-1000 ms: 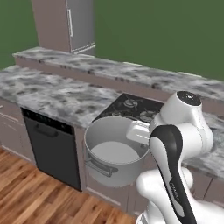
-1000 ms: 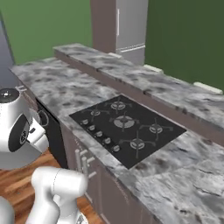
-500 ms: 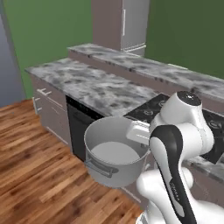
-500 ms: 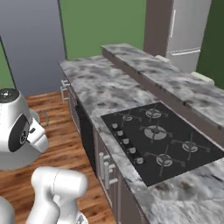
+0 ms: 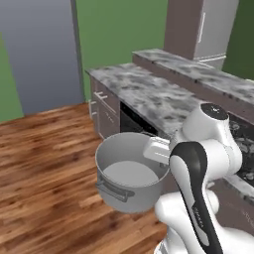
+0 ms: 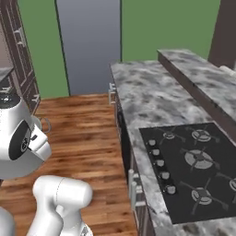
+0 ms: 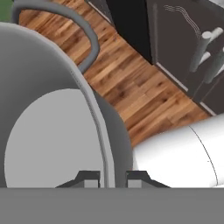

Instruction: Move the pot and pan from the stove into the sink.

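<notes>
The light-grey pot (image 5: 128, 179) hangs upright over the wooden floor in front of the arm, its pale inside showing. My gripper (image 5: 157, 151) is shut on the pot's near rim. In the hand view the rim (image 7: 101, 127) runs between the two fingertips (image 7: 90, 178), and a loop handle (image 7: 85, 36) curves at the far side. The black stove (image 6: 193, 171) lies in the marble counter to the right, with nothing on its burners. A strip of the stove (image 5: 245, 144) peeks out behind the arm. The pan and the sink are out of view.
The marble counter (image 5: 144, 92) with a raised back ledge runs along the right, over dark cabinets and a black dishwasher front (image 5: 132, 122). A steel fridge (image 5: 211, 30) stands at the far end. A tall grey panel (image 5: 42, 54) closes the far wall; wooden floor (image 5: 44, 168) spreads left.
The whole scene has swung right as the base turned left, bringing floor and the grey panel into view. The pot stays in the gripper, in the same place relative to the arm.
</notes>
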{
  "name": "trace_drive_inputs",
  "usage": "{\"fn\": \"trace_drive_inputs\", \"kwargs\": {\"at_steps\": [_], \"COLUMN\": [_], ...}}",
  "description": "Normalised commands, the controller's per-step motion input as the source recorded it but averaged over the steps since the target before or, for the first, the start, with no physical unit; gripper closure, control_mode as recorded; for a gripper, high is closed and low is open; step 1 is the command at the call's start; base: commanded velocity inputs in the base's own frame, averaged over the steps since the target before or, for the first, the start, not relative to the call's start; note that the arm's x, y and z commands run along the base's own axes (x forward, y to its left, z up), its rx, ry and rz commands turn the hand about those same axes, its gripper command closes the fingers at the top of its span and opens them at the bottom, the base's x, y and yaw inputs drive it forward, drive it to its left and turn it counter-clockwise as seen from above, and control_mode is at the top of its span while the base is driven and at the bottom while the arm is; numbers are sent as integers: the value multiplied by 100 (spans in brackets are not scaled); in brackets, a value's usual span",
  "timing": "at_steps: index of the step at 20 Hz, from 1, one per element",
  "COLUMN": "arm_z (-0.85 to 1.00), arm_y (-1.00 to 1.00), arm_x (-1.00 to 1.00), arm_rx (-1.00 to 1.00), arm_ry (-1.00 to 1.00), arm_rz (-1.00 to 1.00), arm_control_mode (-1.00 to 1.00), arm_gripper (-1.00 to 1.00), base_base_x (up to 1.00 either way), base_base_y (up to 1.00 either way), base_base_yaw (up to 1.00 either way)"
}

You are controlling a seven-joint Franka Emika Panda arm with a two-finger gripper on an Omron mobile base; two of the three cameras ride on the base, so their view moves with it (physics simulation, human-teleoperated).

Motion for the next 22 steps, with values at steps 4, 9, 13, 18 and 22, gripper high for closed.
{"fn": "trace_drive_inputs", "kwargs": {"at_steps": [4, 9, 13, 18, 22], "arm_z": [0, 0, 0, 0, 0], "arm_y": [0, 0, 0, 0, 0], "arm_x": [0, 0, 0, 0, 0], "arm_rx": [0, 0, 0, 0, 0], "arm_ry": [0, 0, 0, 0, 0], "arm_rz": [0, 0, 0, 0, 0], "arm_control_mode": [100, 100, 100, 100, 100], "arm_gripper": [100, 100, 100, 100, 100], "base_base_x": [0, 0, 0, 0, 0], "base_base_y": [0, 0, 0, 0, 0], "base_base_yaw": [48, 48, 48, 48, 48]}}
